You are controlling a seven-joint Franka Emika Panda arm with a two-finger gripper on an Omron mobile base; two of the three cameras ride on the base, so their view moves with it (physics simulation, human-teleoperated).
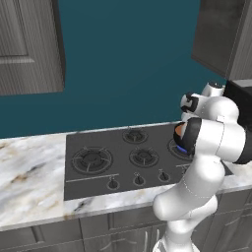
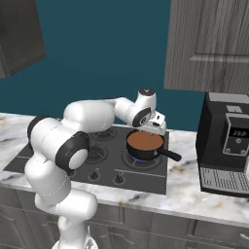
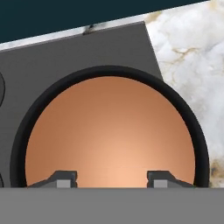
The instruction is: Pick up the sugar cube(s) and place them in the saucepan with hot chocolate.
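Note:
The saucepan [image 3: 109, 70] is a round dark pan holding smooth brown hot chocolate [image 3: 109, 131], and it lies right below my hand. From the right base view the saucepan [image 2: 138, 154] sits on the right front burner over a blue flame, its black handle [image 2: 170, 154] pointing right. My gripper [image 2: 156, 129] hovers above the hot chocolate. In the hand view my gripper [image 3: 113, 179] is open, its two fingertips [image 3: 65, 178] spread wide over the liquid with nothing between them. The sugar cubes are out of view.
The dark cooktop [image 1: 98, 172] has several burners and a row of knobs [image 1: 139, 180] along its front. A black coffee machine [image 2: 226, 146] stands on the marble counter [image 2: 185, 189] right of the stove. Wall cabinets [image 2: 209, 44] hang overhead.

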